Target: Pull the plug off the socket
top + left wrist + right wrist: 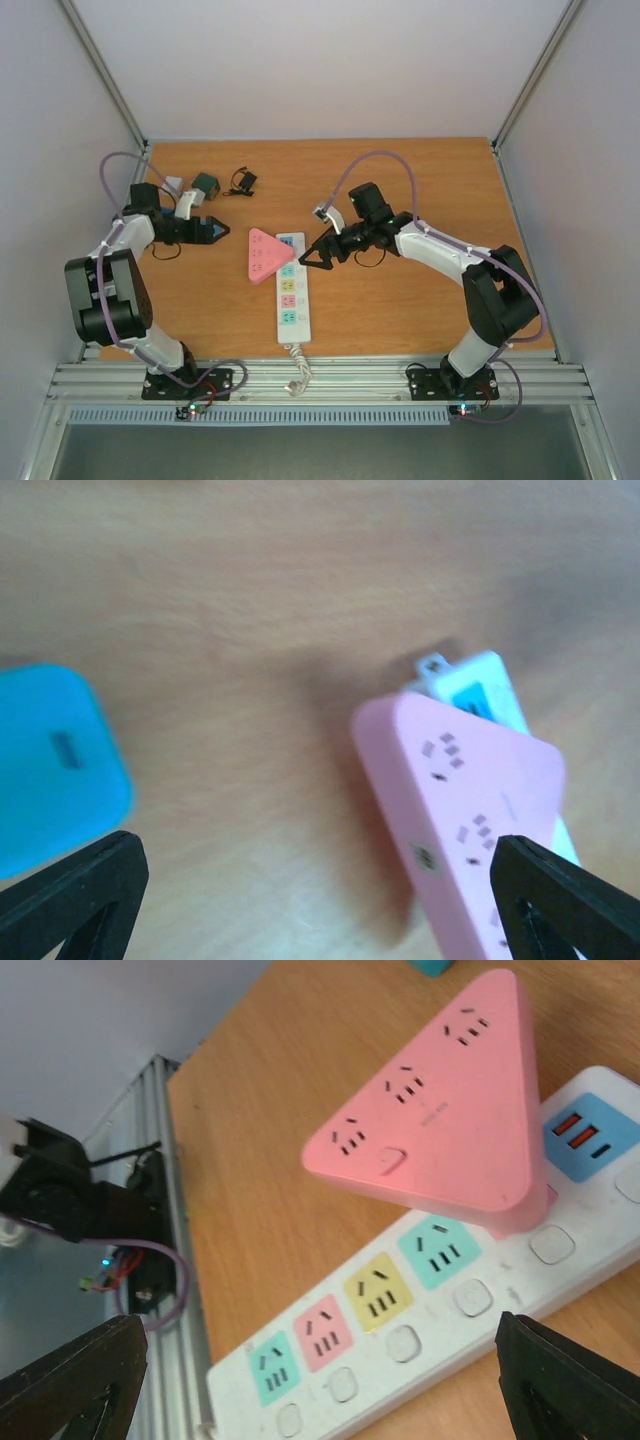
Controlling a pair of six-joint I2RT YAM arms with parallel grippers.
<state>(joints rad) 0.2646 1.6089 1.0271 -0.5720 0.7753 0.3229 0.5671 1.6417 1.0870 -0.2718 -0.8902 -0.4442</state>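
Note:
The socket (292,292) is a long white power strip with pastel outlet faces, lying lengthwise at the table's middle, its coiled cord (297,372) at the near end. A pink triangular plug adapter (264,254) sits plugged into its far end, overhanging to the left. It shows in the right wrist view (440,1110) above the strip (440,1300) and in the left wrist view (470,820). My left gripper (216,231) is open, left of the adapter, apart from it. My right gripper (312,258) is open, just right of the strip.
A blue object (50,765) lies on the wood in the left wrist view. A green-and-white block (203,185) and a small black plug (241,182) lie at the back left. The aluminium rail (320,380) runs along the near edge.

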